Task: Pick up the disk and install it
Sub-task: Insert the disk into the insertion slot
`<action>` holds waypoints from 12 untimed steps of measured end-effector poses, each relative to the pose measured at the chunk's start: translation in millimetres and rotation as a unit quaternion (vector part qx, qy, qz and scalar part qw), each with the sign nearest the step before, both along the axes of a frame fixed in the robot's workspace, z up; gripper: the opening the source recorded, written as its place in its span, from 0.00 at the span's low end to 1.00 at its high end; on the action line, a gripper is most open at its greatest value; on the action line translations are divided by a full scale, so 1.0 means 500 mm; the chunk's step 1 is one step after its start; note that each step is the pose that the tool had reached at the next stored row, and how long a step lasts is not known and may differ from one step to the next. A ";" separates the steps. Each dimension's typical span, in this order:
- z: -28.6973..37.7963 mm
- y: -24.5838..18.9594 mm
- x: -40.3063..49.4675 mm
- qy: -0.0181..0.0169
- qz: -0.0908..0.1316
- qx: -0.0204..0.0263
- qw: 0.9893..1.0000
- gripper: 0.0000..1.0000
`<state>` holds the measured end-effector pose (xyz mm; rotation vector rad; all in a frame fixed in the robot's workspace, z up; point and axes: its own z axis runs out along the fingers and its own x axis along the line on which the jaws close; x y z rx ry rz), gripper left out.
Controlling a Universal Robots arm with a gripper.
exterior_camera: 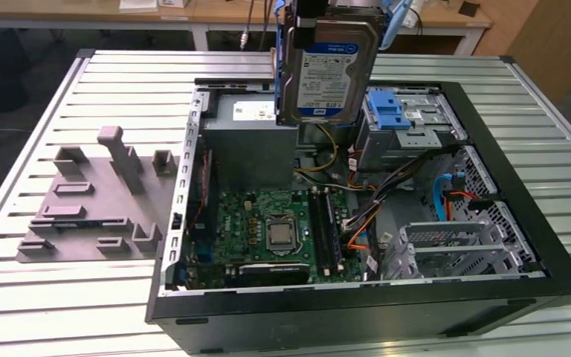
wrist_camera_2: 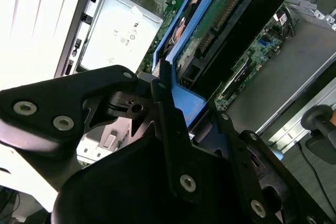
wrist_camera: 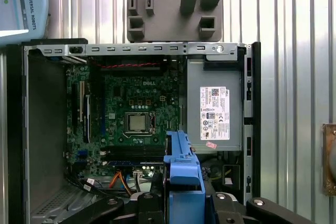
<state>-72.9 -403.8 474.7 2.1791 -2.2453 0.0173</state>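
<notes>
at the upper middle of the exterior view, your gripper (exterior_camera: 340,9) is clamped on the disk (exterior_camera: 327,71), gripping it by its upper end so that it hangs free above the open computer case (exterior_camera: 523,223). the disk stands on end there: long axis up and down, label face toward the camera, a blue carrier rail running down the edge on the exterior view's left. its lower end hovers over the grey power supply box (exterior_camera: 250,141), apart from it.

the drive cage (exterior_camera: 419,130), topped by the blue latch (exterior_camera: 385,108), sits just to the exterior view's right of the disk and lower in the frame, near it but not touching. judge the job by that relation: the cage lies right of and below what you hold, and the disk's long axis is upright.

in the second wrist view the fingers (wrist_camera_2: 165,108) bear on the blue rail from both sides. in the first wrist view the motherboard (wrist_camera: 136,103) lies beyond the carrier's end. the pick-up looks done, and the disk is not yet seated.
</notes>
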 end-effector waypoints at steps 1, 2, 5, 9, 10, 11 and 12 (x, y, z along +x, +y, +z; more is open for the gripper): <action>0.000 0.0000 0.000 0.000 0.000 0.000 1.000 0.36; 0.000 -0.0001 0.000 0.000 0.000 0.000 1.000 0.36; 0.000 -0.0049 0.000 0.000 0.000 0.000 1.000 0.36; 0.000 -0.0190 0.000 0.000 0.000 0.000 1.000 0.36; 0.000 -0.0239 0.000 0.000 0.000 0.000 1.000 0.36; 0.000 -0.0296 0.000 0.000 0.000 0.000 1.000 0.36; 0.000 -0.0352 0.000 0.000 0.000 0.000 1.000 0.36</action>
